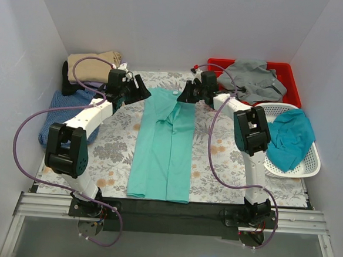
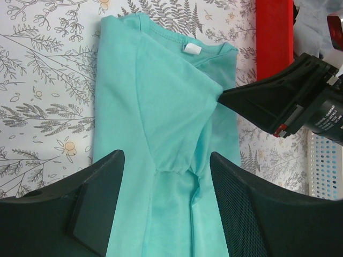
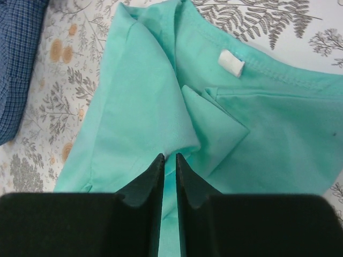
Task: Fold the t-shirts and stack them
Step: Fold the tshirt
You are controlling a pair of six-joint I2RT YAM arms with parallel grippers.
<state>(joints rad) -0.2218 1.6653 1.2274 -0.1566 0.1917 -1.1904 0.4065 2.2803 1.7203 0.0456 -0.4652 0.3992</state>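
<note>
The mint green tee [image 1: 163,151] lies in the middle of the table [image 1: 114,154], running from 12 o'clock to 6 o'clock, collar at the 12 o'clock end. Both sides and sleeves are turned in, so it reads as one long narrow strip, soft and a little rumpled along the centre seam, with a white label [image 3: 231,63] showing inside the neck.

I have both arms at the collar end because, as I judge it, the next fold takes that end down toward the hem. My left gripper [image 2: 165,166] hangs wide open over the shoulder at the strip's 11 o'clock corner, nothing between its fingers. My right gripper [image 3: 170,160] sits at the 1 o'clock corner with its jaws drawn almost together — only a sliver of gap, and the tee's turned-in flap caught at its fingertips.

The others wait around the edge: a folded tan tee [image 1: 93,65] at 10 o'clock with a blue one [image 1: 61,112] at 9 — likely the stacking side. A grey one [image 1: 251,81] fills the red bin [image 1: 290,72] at 1 o'clock, a teal one [image 1: 291,137] the white basket [image 1: 310,164] at 3.
</note>
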